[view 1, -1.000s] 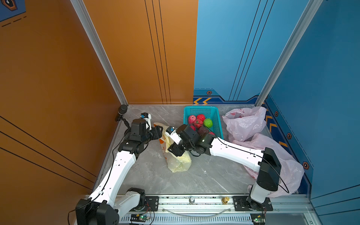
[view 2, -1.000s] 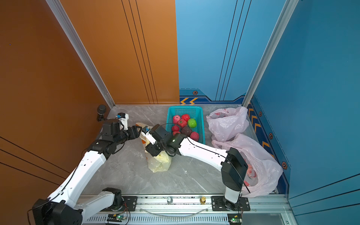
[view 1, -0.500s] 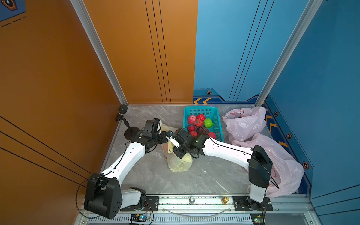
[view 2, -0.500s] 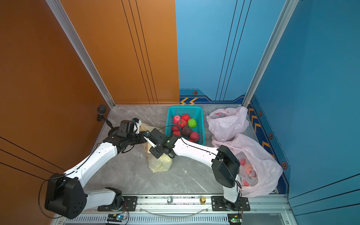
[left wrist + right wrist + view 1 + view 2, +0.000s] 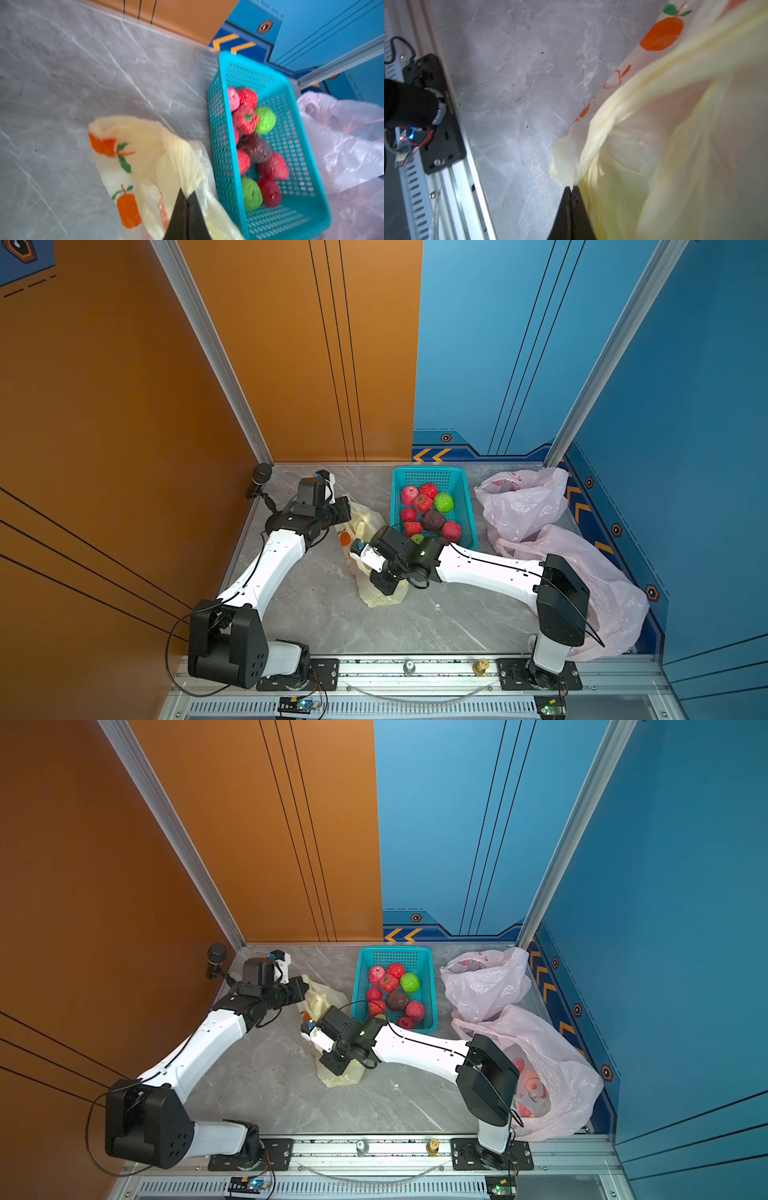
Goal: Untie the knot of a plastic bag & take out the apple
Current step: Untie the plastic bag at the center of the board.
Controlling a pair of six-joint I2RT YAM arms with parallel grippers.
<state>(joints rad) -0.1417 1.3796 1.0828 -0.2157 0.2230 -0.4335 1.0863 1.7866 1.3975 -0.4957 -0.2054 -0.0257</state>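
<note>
A pale yellow plastic bag printed with oranges lies stretched on the grey marble table between my two arms. My left gripper is shut on a gathered fold at the bag's far end. My right gripper is shut on bunched plastic at the bag's near end. No knot can be made out. The apple is hidden; only a faint pinkish tint shows through the plastic in the right wrist view.
A teal basket holding several red and green fruits stands just right of the bag. Two pink plastic bags lie along the right wall. A black device on a stand sits in the back left corner.
Both grippers have closed on the yellow bag. The left arm reached in, then drew back toward the far left; the right gripper moved toward the table's front, stretching the bag.
</note>
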